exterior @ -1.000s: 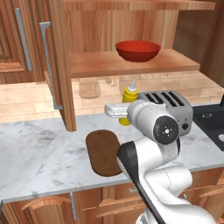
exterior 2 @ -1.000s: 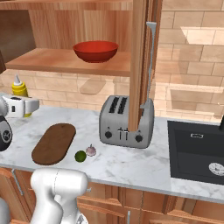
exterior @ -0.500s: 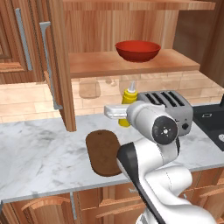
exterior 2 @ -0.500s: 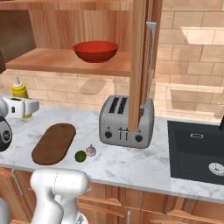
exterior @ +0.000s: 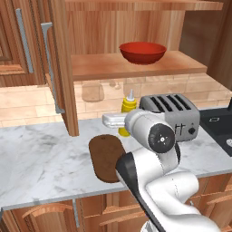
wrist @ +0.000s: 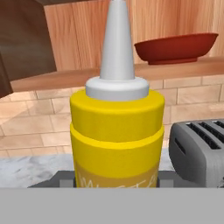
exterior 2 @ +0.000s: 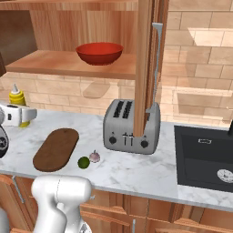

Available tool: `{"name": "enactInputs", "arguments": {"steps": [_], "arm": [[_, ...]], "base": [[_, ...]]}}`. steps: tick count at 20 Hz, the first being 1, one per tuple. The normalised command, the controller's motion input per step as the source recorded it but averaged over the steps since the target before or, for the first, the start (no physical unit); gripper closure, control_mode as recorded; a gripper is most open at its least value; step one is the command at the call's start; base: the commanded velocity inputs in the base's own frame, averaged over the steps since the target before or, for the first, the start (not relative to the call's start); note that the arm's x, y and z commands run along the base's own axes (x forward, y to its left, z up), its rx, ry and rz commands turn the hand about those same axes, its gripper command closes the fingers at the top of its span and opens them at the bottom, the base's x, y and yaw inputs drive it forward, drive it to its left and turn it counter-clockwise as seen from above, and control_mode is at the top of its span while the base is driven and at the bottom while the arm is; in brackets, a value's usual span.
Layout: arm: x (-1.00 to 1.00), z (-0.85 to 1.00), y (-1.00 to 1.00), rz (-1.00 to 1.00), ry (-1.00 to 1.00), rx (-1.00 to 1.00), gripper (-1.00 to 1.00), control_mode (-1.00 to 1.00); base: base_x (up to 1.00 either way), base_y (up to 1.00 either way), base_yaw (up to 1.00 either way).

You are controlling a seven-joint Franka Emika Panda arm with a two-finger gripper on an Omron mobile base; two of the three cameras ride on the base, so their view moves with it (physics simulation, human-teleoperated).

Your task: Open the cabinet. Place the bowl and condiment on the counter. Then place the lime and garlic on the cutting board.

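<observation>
**Gripper at the condiment, bowl on the cabinet shelf**

The toaster is the landmark here; it stands on the counter. To its left in the left base view, the condiment is held upright above the counter, and the gripper is right at the bottle's lower part. In the hand view the condiment sits very close, between the two fingertips. Above the toaster, the cabinet is open, and the bowl rests on its lower shelf. In front of the toaster and to its left, the cutting board lies flat. Between the board and the toaster, the lime and the garlic lie on the counter, just beside each other, both off the board.
</observation>
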Motion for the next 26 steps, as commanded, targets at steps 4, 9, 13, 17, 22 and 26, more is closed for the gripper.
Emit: {"name": "enactInputs", "arguments": {"steps": [4,9,13,17,22,26], "arm": [[0.00,-0.25,0.24,0.00,0.00,0.00,1.00,-1.00],[0.00,-0.23,0.21,0.00,0.00,0.00,1.00,-1.00],[-0.02,-0.20,0.09,0.00,0.00,0.00,1.00,-1.00],[-0.02,-0.19,0.05,0.00,0.00,0.00,1.00,-1.00],[0.00,-0.22,0.09,0.00,0.00,0.00,1.00,-1.00],[0.00,-0.23,0.16,0.00,0.00,0.00,1.00,-1.00]], "base": [[0.00,0.00,0.00],[0.00,0.00,0.00],[0.00,0.00,0.00],[0.00,0.00,0.00],[0.00,0.00,0.00],[0.00,0.00,0.00]]}}
